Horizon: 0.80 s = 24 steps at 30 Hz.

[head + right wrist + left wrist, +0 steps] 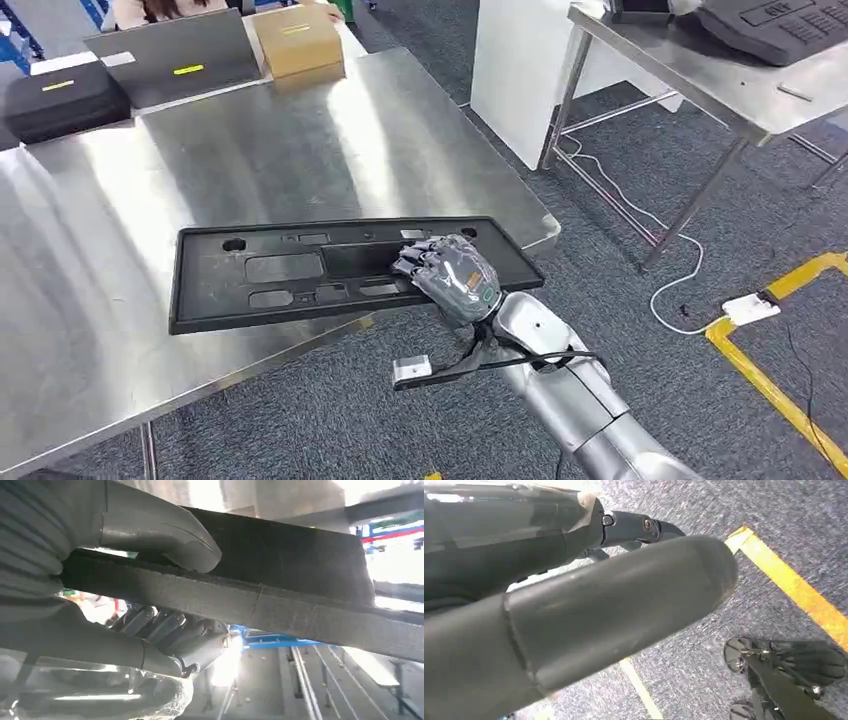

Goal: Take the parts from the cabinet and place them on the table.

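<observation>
A long black plastic panel point(290, 270) with moulded recesses lies level over the near right corner of the steel table point(250, 150), its right end past the table's edge. My right hand point(450, 275) grips that end from the near side, fingers over the top. In the right wrist view the thumb point(160, 532) presses one face of the panel point(280, 565) and the dark fingers point(170, 630) curl round the other. Whether the panel touches the tabletop I cannot tell. My left hand point(589, 615) hangs over the carpet, thumb and a finger stretched out, holding nothing.
At the table's far edge stand a black case point(60, 100), a grey case point(175, 60) and a cardboard box point(298, 40), with a person point(160, 8) behind. A second steel table point(720, 70) is at the right. A white cable point(640, 215), a power strip point(750, 308) and yellow floor tape point(770, 390) lie on the carpet.
</observation>
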Available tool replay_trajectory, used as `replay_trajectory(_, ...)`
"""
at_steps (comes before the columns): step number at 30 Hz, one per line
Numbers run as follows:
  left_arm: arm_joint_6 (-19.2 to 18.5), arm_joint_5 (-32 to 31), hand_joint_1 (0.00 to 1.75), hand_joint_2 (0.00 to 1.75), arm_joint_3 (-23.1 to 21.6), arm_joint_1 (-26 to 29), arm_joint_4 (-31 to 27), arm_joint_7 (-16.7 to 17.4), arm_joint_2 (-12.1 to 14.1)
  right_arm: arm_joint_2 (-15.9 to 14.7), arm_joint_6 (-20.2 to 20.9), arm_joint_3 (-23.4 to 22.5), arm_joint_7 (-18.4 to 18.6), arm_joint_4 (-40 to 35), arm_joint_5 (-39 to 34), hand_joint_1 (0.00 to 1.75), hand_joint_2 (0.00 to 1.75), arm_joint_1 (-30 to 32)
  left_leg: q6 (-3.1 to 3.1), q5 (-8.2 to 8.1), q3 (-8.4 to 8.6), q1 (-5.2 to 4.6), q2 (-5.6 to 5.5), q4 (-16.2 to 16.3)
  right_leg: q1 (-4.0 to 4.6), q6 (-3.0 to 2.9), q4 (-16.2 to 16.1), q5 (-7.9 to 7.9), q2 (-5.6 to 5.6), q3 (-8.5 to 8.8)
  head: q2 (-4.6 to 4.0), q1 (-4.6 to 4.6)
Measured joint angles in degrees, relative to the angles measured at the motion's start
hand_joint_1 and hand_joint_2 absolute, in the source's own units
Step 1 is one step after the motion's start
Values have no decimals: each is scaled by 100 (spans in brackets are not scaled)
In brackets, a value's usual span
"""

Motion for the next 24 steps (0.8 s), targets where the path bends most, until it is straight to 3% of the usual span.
replay_trajectory(1, 0, -4, 0, 0, 2, 21, 0, 0, 0, 6, 2, 0, 0, 0, 0, 168, 175, -3, -31, 8, -3, 20, -17, -16, 23, -30, 6, 6, -26, -2, 0, 7)
replay_trajectory(2, 0, -4, 0, 0, 2, 30, 0, 0, 10, 20, 2, -2, 2, 0, 0, 168, 175, -7, -65, 0, -18, 21, -51, -13, -13, -70, -19, 25, -60, 10, 0, 7)
replay_trajectory(3, 2, -4, 0, 0, 2, 36, 0, 0, 31, 31, 2, -9, 2, 0, -4, 168, 175, -19, -85, -48, -21, 31, 86, 51, -44, -97, -36, 41, -98, 18, 0, 9)
replay_trajectory(4, 2, -7, 0, 0, 2, 33, 0, 0, 17, 46, 11, -11, 4, 0, -2, 168, 175, -24, -111, -181, -96, 7, 308, 227, -40, -157, -36, 29, -129, 27, 0, -40)
replay_trajectory(5, 2, -7, 0, 0, 2, 24, 0, 0, 15, 46, 15, -17, 2, 0, -7, 168, 175, -31, -140, -388, -269, 22, 427, 581, -28, -197, -36, 23, -171, 26, 0, -63)
replay_trajectory(7, 11, -15, 0, 0, 2, 18, 0, 0, 11, 39, 15, -18, -9, 15, -9, 168, 175, -29, -177, -816, -760, 41, 508, 1559, 2, -214, -36, 11, -288, 17, 0, -57)
replay_trajectory(8, 13, -15, 0, 0, 4, 24, 0, 0, 7, 39, 15, -20, -18, 28, -9, 168, 175, -29, -185, -856, -900, 42, 514, 1813, 12, -219, -35, 8, -344, 15, 0, -59)
replay_trajectory(9, 15, -22, 0, 0, 4, 30, 0, 0, 4, 39, 13, -20, -26, 37, -11, 168, 175, -29, -182, -765, -884, 42, 517, 1763, 16, -219, -35, 7, -396, 17, 0, -57)
replay_trajectory(10, 17, -33, 0, 0, 4, 31, 0, 0, 4, 39, 13, -20, -26, 39, -11, 168, 175, -30, -171, -573, -741, 41, 529, 1473, 18, -220, -35, 4, -445, 22, 0, -59)
replay_trajectory(11, 17, -39, 0, 0, 4, 30, 0, 0, 4, 44, 13, -24, -31, 37, -11, 168, 175, -34, -150, -335, -485, 39, 568, 991, 22, -222, -35, 1, -489, 29, 0, -57)
replay_trajectory(12, 17, -42, 0, 0, 4, 25, 0, -2, 4, 48, 13, -26, -31, 37, -11, 168, 175, -44, -113, -96, -140, 32, 695, 378, 31, -219, -35, -2, -533, 42, 0, -59)
replay_trajectory(13, 18, -48, 0, 0, 4, 12, 0, -2, 4, 52, 13, -31, -31, 37, -11, 168, 175, -60, -73, -104, 26, 3, 904, 25, 55, -200, -35, -13, -575, 50, 0, -57)
replay_trajectory(14, 17, -48, 0, 0, 4, 3, 0, -4, 2, 44, 13, -39, -31, 39, -11, 168, 175, -79, -53, -83, 28, -24, 844, 16, 101, -176, -34, -27, -608, 47, 0, -46)
replay_trajectory(17, 17, -55, 0, 0, 4, -2, 0, -4, -11, 48, 13, -48, -31, 52, -17, 168, 175, -98, 43, -79, 0, -57, 695, 14, 74, -87, -95, -19, -737, 100, 0, -52)
replay_trajectory(18, 17, -55, 0, 0, 4, 0, 0, -4, -20, 59, 13, -63, -37, 52, -20, 168, 175, -107, 107, -2, 96, 23, 641, -99, 101, -44, -60, -57, -685, 81, 0, -48)
replay_trajectory(19, 17, -57, 0, 0, 4, 0, 0, -4, -37, 54, 11, -68, -48, 63, -26, 168, 175, -123, 117, 13, 119, 15, 608, -127, 79, -38, 55, -131, -467, 54, 0, -28)
replay_trajectory(20, 20, -57, 0, 0, 7, -6, 0, -4, -37, 48, 13, -68, -52, 66, -31, 168, 175, -157, 163, 36, 116, 19, 578, -131, 67, -76, 397, -309, -295, -97, 0, -33)
replay_trajectory(22, 20, -59, 0, 0, 4, -28, -2, -13, -42, 0, 20, -70, -52, 90, -31, 168, 175, -159, 164, 36, 106, 17, 445, -129, 43, -107, 1357, -686, -210, -561, 0, -17)
replay_trajectory(23, 20, -66, 0, 0, 6, -26, -2, -18, -46, -22, 24, -70, -52, 118, -31, 168, 175, -144, 164, 35, 104, 17, 374, -126, 45, -84, 1713, -773, -196, -748, 0, -6)
replay_trajectory(24, 17, -66, 0, 0, 7, -24, 0, -18, -52, -33, 22, -70, -52, 138, -31, 168, 175, -136, 162, 35, 105, 17, 300, -123, 44, -41, 1741, -731, -187, -796, 0, -11)
